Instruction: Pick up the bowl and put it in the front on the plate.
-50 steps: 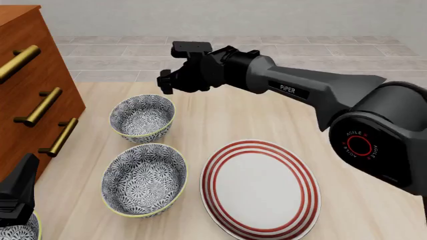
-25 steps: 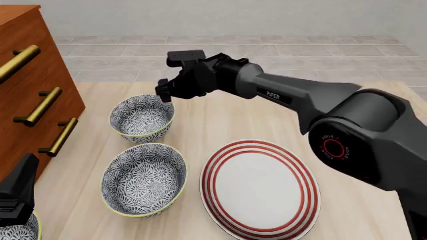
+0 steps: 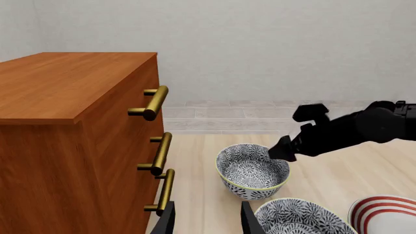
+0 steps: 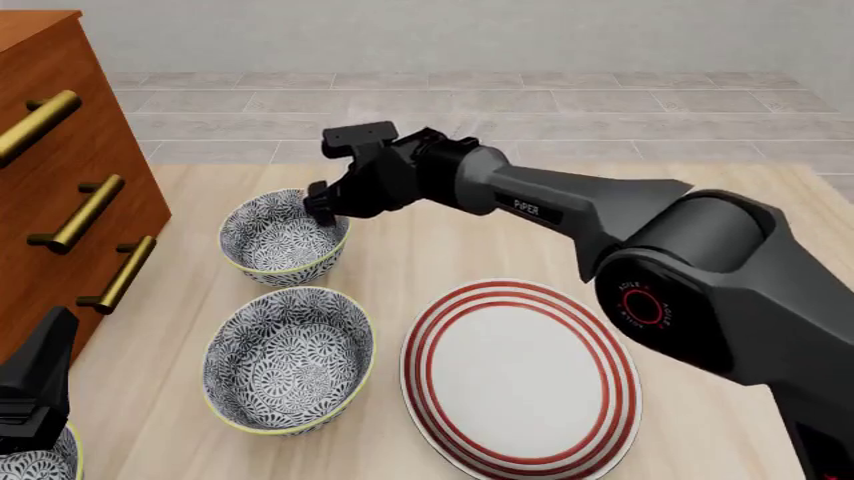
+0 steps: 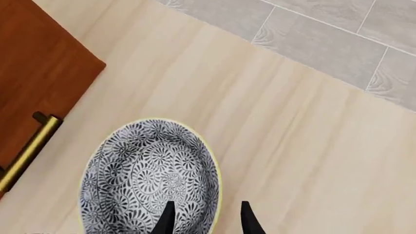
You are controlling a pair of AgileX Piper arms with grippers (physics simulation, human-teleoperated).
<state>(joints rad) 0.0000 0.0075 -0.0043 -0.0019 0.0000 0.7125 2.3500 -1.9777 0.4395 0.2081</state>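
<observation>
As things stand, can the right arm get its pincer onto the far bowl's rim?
Probably yes. The right pincer hangs open just over the far bowl, its fingers straddling the near-side rim in the right wrist view, and nothing lies between them and the rim.

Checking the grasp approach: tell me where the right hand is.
In the front view, the right hand hangs over the right rim of the farther blue-grey floral bowl, beyond the red-ringed white plate.
</observation>
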